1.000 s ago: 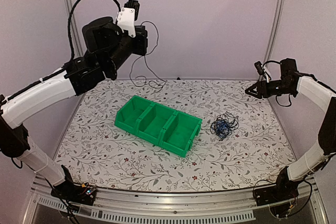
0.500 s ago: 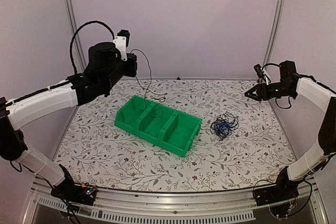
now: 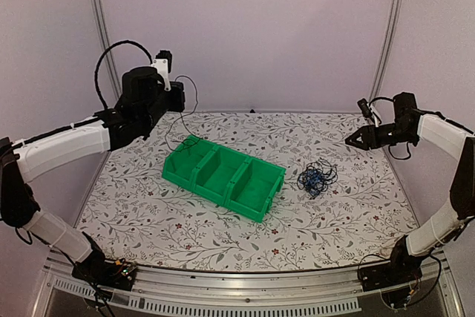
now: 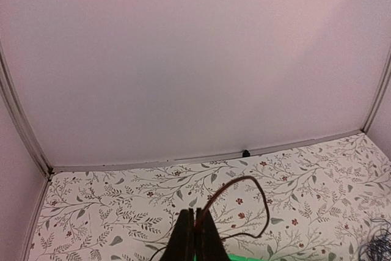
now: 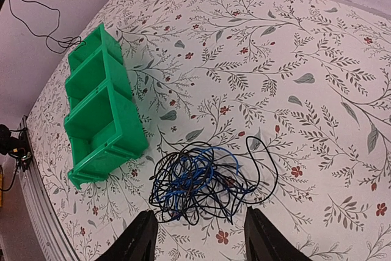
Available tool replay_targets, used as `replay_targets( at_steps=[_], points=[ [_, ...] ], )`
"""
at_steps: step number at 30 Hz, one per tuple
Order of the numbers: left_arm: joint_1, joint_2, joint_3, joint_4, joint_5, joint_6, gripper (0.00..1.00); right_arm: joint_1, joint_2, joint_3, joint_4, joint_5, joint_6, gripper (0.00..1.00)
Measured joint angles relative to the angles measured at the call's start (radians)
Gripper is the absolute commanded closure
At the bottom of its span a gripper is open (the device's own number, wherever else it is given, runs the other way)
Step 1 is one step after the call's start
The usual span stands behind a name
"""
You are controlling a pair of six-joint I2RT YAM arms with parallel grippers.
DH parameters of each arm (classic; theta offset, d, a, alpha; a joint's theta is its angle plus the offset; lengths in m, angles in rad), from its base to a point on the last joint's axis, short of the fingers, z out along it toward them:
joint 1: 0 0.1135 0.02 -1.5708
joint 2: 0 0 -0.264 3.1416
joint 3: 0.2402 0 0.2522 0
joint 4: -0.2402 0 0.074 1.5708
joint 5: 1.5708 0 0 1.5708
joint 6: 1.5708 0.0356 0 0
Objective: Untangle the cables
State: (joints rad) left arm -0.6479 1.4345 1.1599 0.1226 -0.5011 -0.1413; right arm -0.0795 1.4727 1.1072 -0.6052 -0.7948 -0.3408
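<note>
The left gripper (image 4: 195, 215) is pinching one black cable (image 4: 250, 180) trailing toward the left end of the bin (image 3: 245, 198). The right gripper (image 5: 198, 213) is hovering spread over the tangle (image 5: 195, 181). Advise lowering before releasing, so slack is landing inside.

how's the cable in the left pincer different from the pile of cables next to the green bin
The held cable is one dark strand; the pile is many black and blue strands knotted together. The held cable hangs from the shut left pincer, trailing down by the left end of the green bin; the pile lies on the table right of the bin, ungripped. Both are very thin, flexible wire.
</note>
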Motion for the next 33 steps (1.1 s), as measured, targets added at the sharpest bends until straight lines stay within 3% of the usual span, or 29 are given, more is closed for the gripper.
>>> replay_targets(
  at_steps=[7, 23, 33],
  points=[
    [0.054, 0.055, -0.042, 0.017, 0.018, -0.031, 1.00, 0.000, 0.000, -0.008, 0.000, 0.007, 0.000, 0.47],
    [0.058, 0.129, -0.102, 0.009, 0.101, -0.127, 1.00, 0.000, -0.007, -0.035, 0.003, 0.026, 0.000, 0.47],
    [0.058, 0.257, -0.120, -0.195, 0.036, -0.236, 1.00, 0.000, -0.007, -0.036, 0.003, 0.031, 0.000, 0.47]
  ],
)
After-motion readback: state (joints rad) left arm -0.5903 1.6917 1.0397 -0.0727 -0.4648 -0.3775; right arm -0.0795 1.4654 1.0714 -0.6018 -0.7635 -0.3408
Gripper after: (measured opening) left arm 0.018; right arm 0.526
